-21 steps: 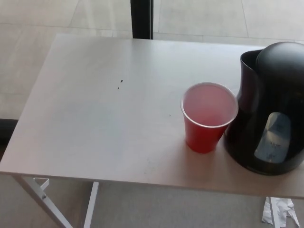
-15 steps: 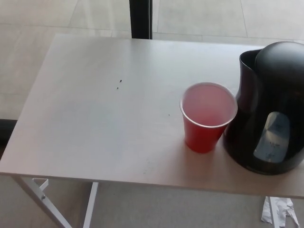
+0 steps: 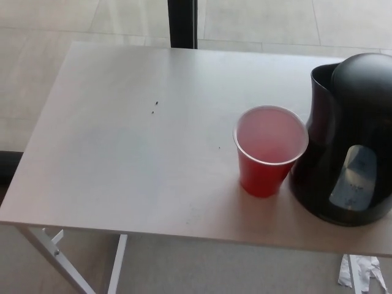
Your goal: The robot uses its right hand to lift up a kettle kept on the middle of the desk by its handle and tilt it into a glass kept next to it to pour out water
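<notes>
Neither robot hand shows in your head view, so you cannot tell whether either is spread or closed. Take the kettle [image 3: 350, 141] as your landmark: it stands upright on the desk [image 3: 122, 153], and the red cup [image 3: 269, 150] sits just beside it, likely touching, on its spout side. That closeness probably keeps the pour short. Its handle is out of frame.
</notes>
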